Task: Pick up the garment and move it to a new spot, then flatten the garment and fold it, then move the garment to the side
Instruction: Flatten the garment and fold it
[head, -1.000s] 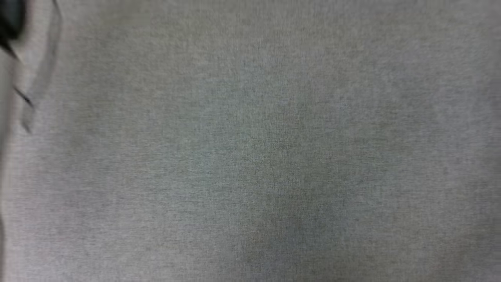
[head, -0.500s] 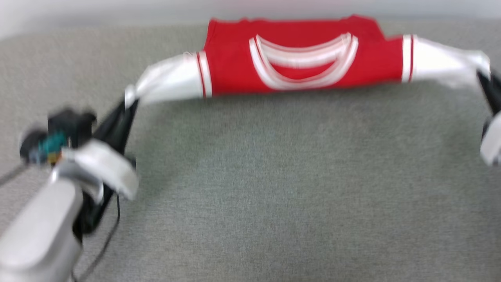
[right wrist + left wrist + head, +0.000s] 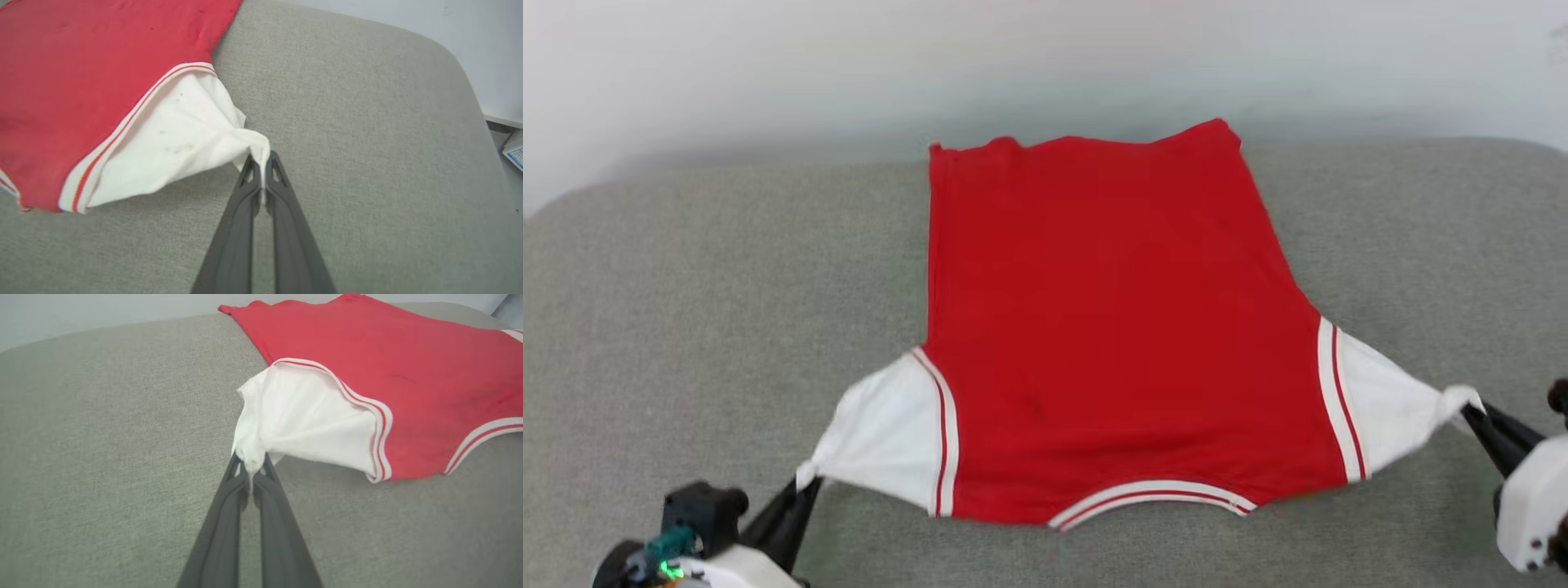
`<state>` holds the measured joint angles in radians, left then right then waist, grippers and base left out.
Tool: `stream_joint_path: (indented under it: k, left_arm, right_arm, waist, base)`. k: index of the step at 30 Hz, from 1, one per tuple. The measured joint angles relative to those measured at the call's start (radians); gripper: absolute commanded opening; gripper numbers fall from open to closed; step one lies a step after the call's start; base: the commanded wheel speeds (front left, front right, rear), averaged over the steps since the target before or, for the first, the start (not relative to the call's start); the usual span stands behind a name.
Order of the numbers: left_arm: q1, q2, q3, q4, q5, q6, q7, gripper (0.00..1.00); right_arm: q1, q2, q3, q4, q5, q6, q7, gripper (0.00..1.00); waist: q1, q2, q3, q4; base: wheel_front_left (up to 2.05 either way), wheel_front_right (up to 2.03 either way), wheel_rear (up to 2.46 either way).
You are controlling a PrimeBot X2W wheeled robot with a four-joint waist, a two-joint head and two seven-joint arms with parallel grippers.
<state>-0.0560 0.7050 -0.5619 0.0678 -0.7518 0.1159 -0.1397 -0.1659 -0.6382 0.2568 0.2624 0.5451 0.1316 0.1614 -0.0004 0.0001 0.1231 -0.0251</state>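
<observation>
Head view: shirt flat on grey surface, pulled taut between left hand and right hand, both pinched shut on white sleeve tips; left wrist: sleeve bunched at fingertips, red body beyond, to the right; right wrist: same, body up-left of the hand.

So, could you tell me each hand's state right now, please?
Left hand: closed on a sleeve of the shirt.
Right hand: closed on the other sleeve.

Red garment spread flat, sleeves outstretched
</observation>
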Motion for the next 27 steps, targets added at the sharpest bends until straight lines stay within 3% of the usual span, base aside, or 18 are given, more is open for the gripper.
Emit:
stream_joint_path:
  k: [5, 10, 15, 16, 17, 22, 27]
  left_arm:
    - [0.093, 0.014, 0.002, -0.028, -0.03, 0.025, -0.006, 0.0]
    - [0.151, 0.02, 0.002, -0.07, -0.063, 0.02, -0.012, 0.0]
    - [0.176, 0.027, -0.023, -0.087, -0.067, 0.016, 0.014, 0.0]
    - [0.175, 0.029, -0.027, -0.089, -0.06, 0.015, 0.016, 0.0]
    - [0.172, 0.029, -0.03, -0.092, -0.057, 0.014, 0.018, 0.0]
    - [0.141, 0.021, -0.031, -0.134, -0.074, -0.01, 0.033, 0.0]
    - [0.125, 0.015, -0.031, -0.23, -0.093, -0.017, 0.059, 0.0]
  right_arm:
    - [0.156, -0.04, -0.021, -0.082, 0.058, 0.0, 0.077, 0.0]
    - [0.317, -0.055, -0.046, -0.163, 0.135, 0.0, 0.16, 0.0]
    - [0.362, -0.055, -0.099, -0.198, 0.14, 0.0, 0.204, 0.0]
    - [0.362, -0.053, -0.109, -0.201, 0.13, 0.0, 0.209, 0.25]
    - [0.361, -0.051, -0.114, -0.205, 0.129, 0.0, 0.222, 1.0]
    - [0.346, -0.06, -0.146, -0.267, 0.142, -0.001, 0.288, 1.0]
    - [0.246, -0.08, -0.216, -0.357, 0.18, -0.001, 0.428, 1.0]
  waist:
    - [0.0, 0.0, -0.028, -0.002]
    - [0.0, 0.0, -0.034, 0.009]
    - [0.0001, 0.0, -0.031, 0.013]
    - [0.0002, 0.0, -0.03, 0.014]
    - [0.0002, 0.0, -0.028, 0.017]
    - [0.0003, 0.0, -0.01, 0.04]
    - [0.0003, 0.0, 0.034, 0.069]
  base:
    - [0.0, 0.0, 0.0]
    - [0.0, 0.0, 0.0]
    - [0.0, 0.0, 0.0]
    - [0.0, 0.0, 0.0]
    - [0.0, 0.0, 0.0]
    - [0.0, 0.0, 0.0]
    - [0.0, 0.0, 0.0]
